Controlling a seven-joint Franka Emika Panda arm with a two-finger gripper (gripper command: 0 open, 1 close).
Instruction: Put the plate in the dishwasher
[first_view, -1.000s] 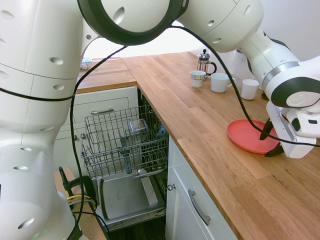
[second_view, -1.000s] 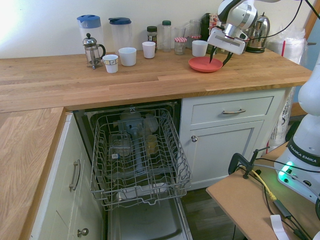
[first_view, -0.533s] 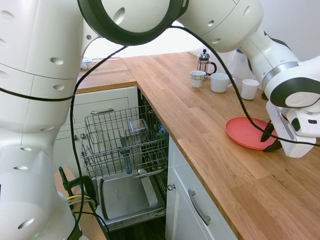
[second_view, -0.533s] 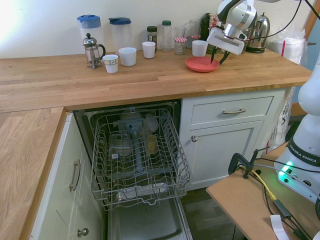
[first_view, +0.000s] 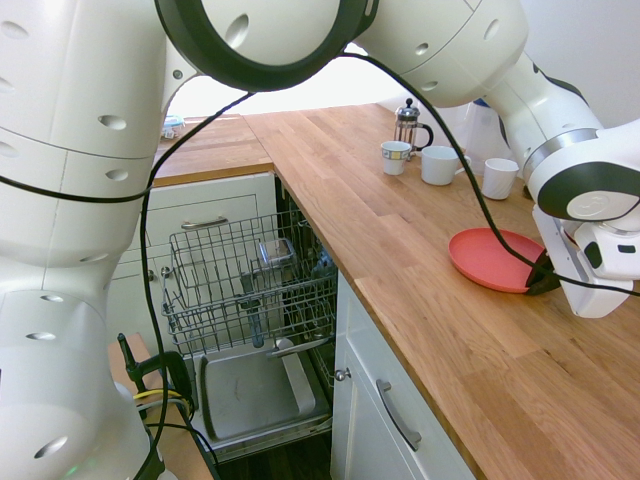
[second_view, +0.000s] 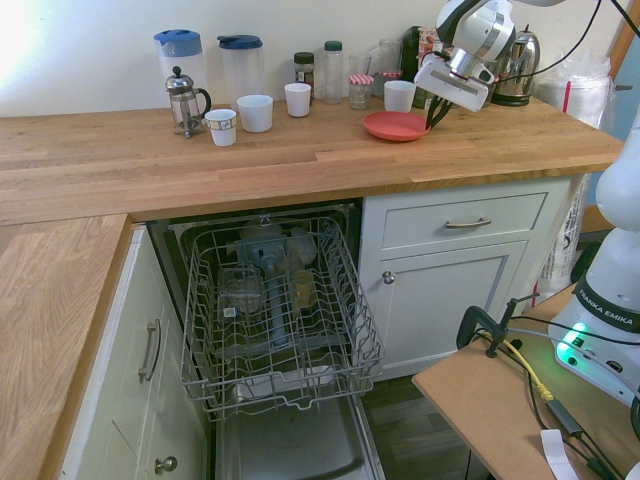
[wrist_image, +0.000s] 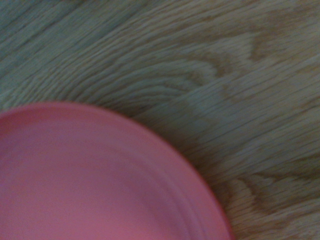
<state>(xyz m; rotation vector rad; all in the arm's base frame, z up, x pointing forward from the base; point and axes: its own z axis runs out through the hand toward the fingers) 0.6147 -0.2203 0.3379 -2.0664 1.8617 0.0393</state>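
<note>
Now clamped: claw (first_view: 543, 277) pinching rim of plate (first_view: 489, 259).
Resting on wooden tabletop (first_view: 420, 250), well apart from open dishwasher (second_view: 278, 310) with rack pulled out.

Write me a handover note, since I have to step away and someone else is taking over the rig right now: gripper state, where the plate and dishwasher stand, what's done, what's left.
Gripper: shut on the plate's rim, on the side away from the mugs.
Plate: on the wooden counter, not visibly lifted.
Dishwasher: door down, wire rack pulled out below the counter, some items already in it.
Done: the rim is gripped.
Left: lift the plate, carry it over to the rack, set it in, release.
</note>
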